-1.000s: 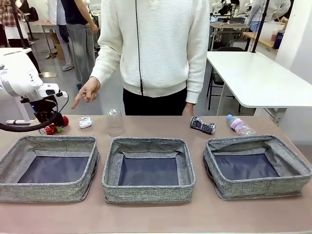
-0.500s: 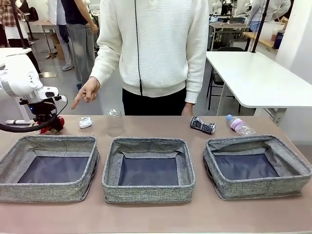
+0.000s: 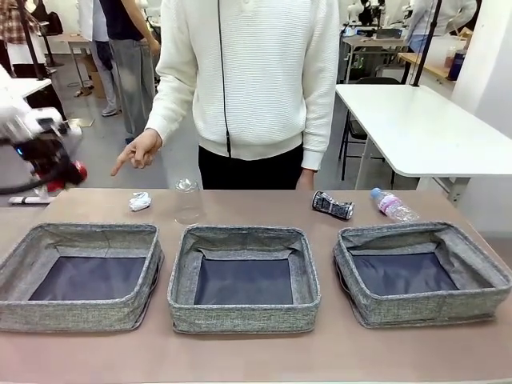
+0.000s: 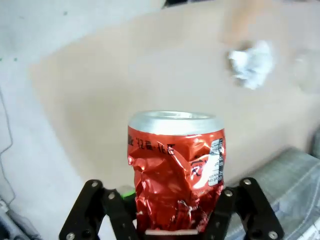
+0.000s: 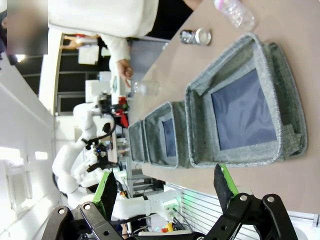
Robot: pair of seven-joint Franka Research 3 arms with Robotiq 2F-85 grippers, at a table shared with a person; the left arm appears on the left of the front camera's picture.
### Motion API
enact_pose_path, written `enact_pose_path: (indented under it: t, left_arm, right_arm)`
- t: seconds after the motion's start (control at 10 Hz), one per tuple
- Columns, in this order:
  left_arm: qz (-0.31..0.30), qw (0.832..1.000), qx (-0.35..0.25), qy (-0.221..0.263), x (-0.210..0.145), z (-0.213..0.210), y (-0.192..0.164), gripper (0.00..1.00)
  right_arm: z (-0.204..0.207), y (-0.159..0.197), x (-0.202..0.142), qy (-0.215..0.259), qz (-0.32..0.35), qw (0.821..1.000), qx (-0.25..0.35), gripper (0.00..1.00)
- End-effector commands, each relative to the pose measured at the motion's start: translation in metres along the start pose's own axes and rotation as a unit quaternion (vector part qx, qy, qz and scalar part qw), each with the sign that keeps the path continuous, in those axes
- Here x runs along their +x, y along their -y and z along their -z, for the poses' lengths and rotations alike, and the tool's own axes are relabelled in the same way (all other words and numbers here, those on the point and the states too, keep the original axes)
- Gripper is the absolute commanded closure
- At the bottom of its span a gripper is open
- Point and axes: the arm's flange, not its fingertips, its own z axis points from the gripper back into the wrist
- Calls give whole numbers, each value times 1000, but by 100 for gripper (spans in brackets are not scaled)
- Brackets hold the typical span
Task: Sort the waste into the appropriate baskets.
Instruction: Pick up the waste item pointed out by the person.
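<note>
My left gripper (image 3: 54,166) is shut on the crushed red can (image 3: 74,172) and holds it in the air past the table's far left corner, above and behind the left basket (image 3: 88,233). In the left wrist view the red can (image 4: 175,170) stands upright between the fingers (image 4: 117,212), with the white paper wad (image 4: 252,62) on the table below. The paper wad (image 3: 141,201), clear cup (image 3: 188,200), dark can (image 3: 333,206) and small bottle (image 3: 392,205) lie along the far side. My right gripper (image 5: 165,195) is open and holds nothing, off the table's right end.
The middle basket (image 3: 244,234) and right basket (image 3: 416,232) stand in a row with the left one; all three hold nothing. A person in a white sweater stands at the far edge, with one hand (image 3: 136,152) pointing down near the paper wad.
The left gripper closed on the red can on the table and lifted it up and to the left. The person's hand stayed in place.
</note>
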Motion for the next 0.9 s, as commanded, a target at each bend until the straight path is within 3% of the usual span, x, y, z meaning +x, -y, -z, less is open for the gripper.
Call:
enact_pose_path:
  t: [0.0,0.1,0.2,0.4,0.5,0.8]
  left_arm:
    - [-31,994,-87,54,-56,-89,54,100]
    - [-25,991,-102,88,-89,-116,84,100]
    - [20,984,-172,31,-122,-129,110,100]
    - [10,968,-239,75,-160,-128,137,100]
    - [9,983,-178,53,-121,-152,123,100]
    - [9,983,-178,53,-121,-152,123,100]
  right_arm:
    - [0,-1,2,3,-12,1000,10,0]
    - [0,-1,2,3,-12,1000,10,0]
    - [0,-1,2,3,-12,1000,10,0]
    - [0,-1,2,3,-12,1000,10,0]
    - [0,-1,2,3,-12,1000,10,0]
    - [0,-1,2,3,-12,1000,10,0]
